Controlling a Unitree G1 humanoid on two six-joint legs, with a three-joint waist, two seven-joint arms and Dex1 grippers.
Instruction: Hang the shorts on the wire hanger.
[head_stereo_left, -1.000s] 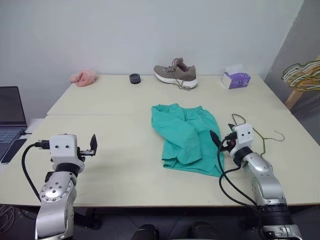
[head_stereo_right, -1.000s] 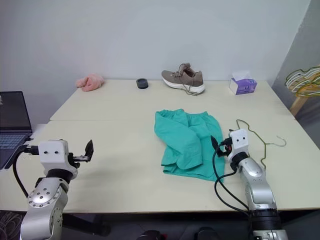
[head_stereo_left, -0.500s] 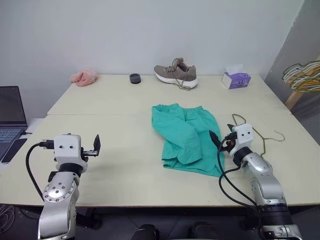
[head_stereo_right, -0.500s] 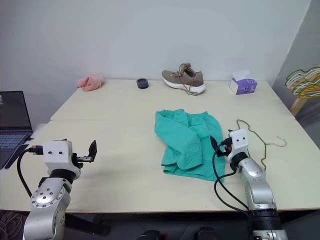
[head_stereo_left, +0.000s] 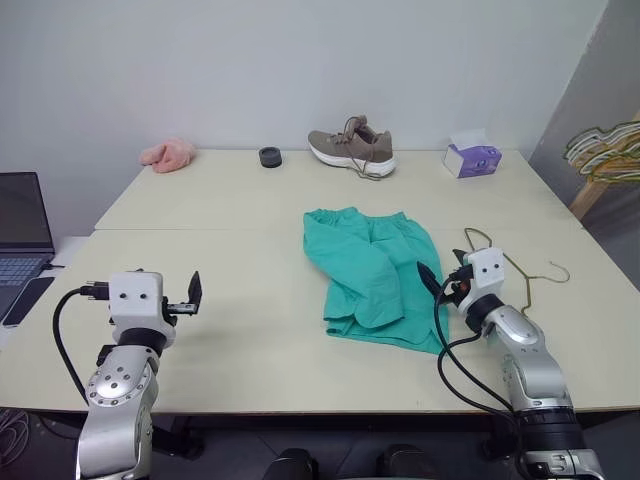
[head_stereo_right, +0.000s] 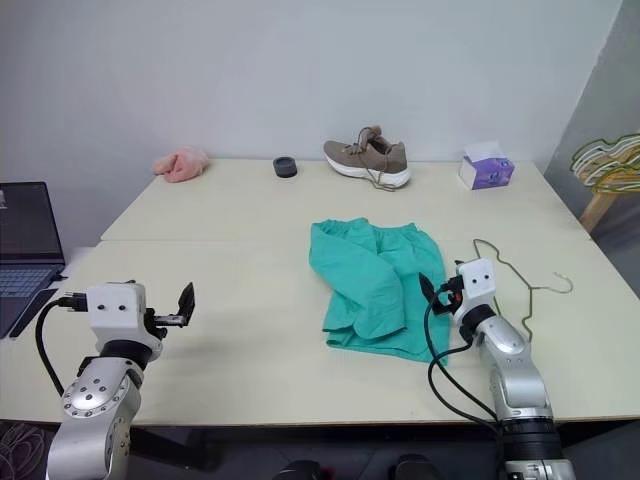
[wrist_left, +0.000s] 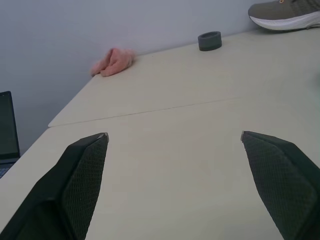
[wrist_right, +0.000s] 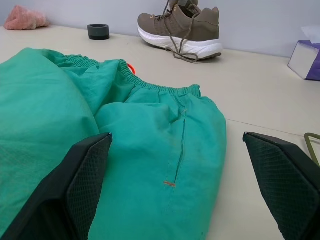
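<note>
The teal-green shorts (head_stereo_left: 372, 275) lie crumpled flat in the middle of the table, waistband toward the far side, with a small orange tag (wrist_right: 131, 67) showing. The thin olive wire hanger (head_stereo_left: 530, 272) lies flat on the table just right of the shorts. My right gripper (head_stereo_left: 432, 280) hovers low at the shorts' right edge, between shorts and hanger, open and holding nothing; in the right wrist view its fingers (wrist_right: 85, 185) frame the shorts (wrist_right: 150, 150). My left gripper (head_stereo_left: 192, 293) is open over bare table at the near left, well away from the shorts.
Along the far edge of the table (head_stereo_left: 250, 330) stand a brown shoe (head_stereo_left: 352, 146), a purple tissue box (head_stereo_left: 471, 158), a black ring (head_stereo_left: 269, 157) and a pink cloth (head_stereo_left: 167, 154). A laptop (head_stereo_left: 20, 230) sits off the left edge. Bunched hangers (head_stereo_left: 605, 150) hang at the right.
</note>
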